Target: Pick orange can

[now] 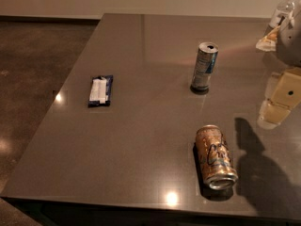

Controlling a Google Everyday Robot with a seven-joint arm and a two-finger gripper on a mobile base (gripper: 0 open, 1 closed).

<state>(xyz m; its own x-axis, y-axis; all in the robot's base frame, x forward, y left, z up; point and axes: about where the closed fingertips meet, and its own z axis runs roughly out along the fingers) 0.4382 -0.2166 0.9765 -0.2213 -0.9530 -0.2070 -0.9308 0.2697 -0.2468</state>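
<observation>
The orange can point(215, 157) is lying on its side near the front edge of the surface point(141, 140), with nothing touching it, so the pick is looking not yet begun. The pincer point(278, 102) is hovering at the right, apart from the can and carrying nothing; it is wide open. Dark cursive lettering is showing on the can, but I am not managing to read it.

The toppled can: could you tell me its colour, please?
The drink can is mottled orange-gold with dark cursive lettering, camera view; the gripper hangs to its right.
</observation>
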